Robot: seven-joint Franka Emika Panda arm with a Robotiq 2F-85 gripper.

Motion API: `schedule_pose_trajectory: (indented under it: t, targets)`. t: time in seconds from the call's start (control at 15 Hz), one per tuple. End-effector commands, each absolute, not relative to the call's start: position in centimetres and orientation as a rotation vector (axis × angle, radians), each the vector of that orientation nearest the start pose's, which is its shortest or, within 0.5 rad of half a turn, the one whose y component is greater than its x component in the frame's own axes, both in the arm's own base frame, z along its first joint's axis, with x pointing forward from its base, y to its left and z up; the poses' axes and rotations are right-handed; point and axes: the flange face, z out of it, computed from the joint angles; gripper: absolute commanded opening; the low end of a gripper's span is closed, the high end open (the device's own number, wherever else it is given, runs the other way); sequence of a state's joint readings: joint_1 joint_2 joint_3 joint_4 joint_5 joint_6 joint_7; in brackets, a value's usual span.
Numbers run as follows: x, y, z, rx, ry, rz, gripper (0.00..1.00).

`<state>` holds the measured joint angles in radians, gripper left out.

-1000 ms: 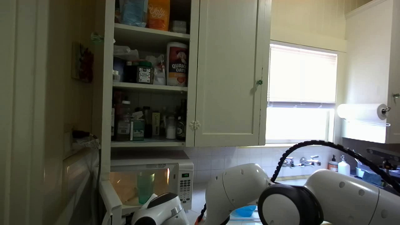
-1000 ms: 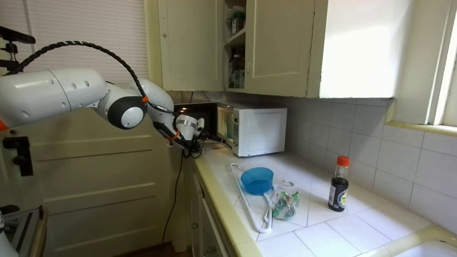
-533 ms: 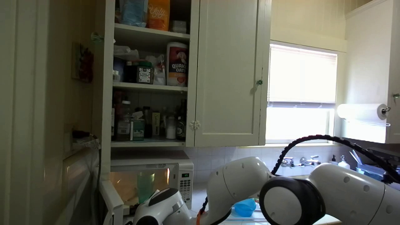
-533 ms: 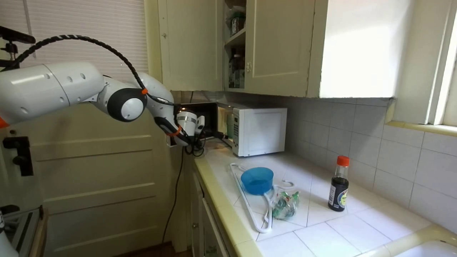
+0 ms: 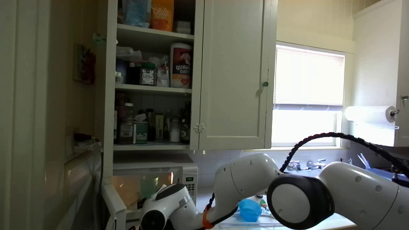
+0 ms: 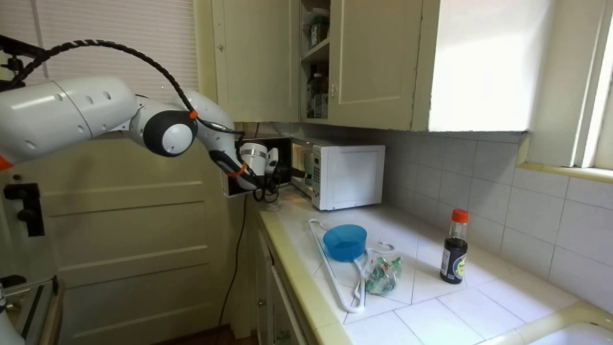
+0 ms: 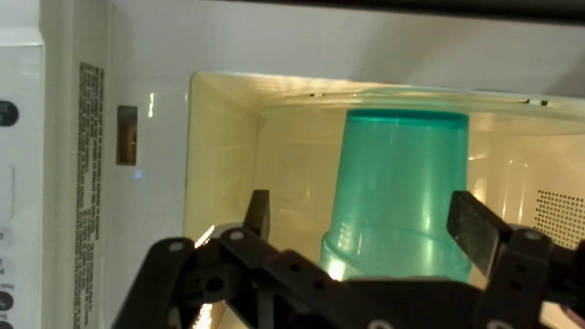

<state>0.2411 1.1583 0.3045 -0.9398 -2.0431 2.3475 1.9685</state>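
Black two-finger gripper [image 7: 361, 210]: spread wide, fingers either side of translucent teal tapered plastic cup [image 7: 402, 173] in wrist view; contact unclear. Cup upright on glossy round turntable [image 7: 502, 121] inside boxy white microwave [image 6: 348, 177]. White tile counter [image 6: 459, 311]: translucent blue round bowl [image 6: 345, 243], crinkled clear-green bag [image 6: 384, 275].

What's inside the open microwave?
A translucent green cup is visible inside the microwave. In the wrist view, the open gripper covers part of the cup and the interior, so whatever lies behind it there cannot be seen.
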Motion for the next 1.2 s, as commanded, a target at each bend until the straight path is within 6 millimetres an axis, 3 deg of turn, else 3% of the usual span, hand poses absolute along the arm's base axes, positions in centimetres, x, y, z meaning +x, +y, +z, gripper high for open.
schedule_pose_trajectory:
  t: [0.0,0.6,1.13]
  targets:
    - [76.3,31.0,21.9,-2.654,0.281,-2.059,1.00]
    - [78.1,30.6,24.0,-2.728,0.229,-1.995,1.00]
    - [79.4,29.5,24.3,-2.817,0.139,-1.857,1.00]
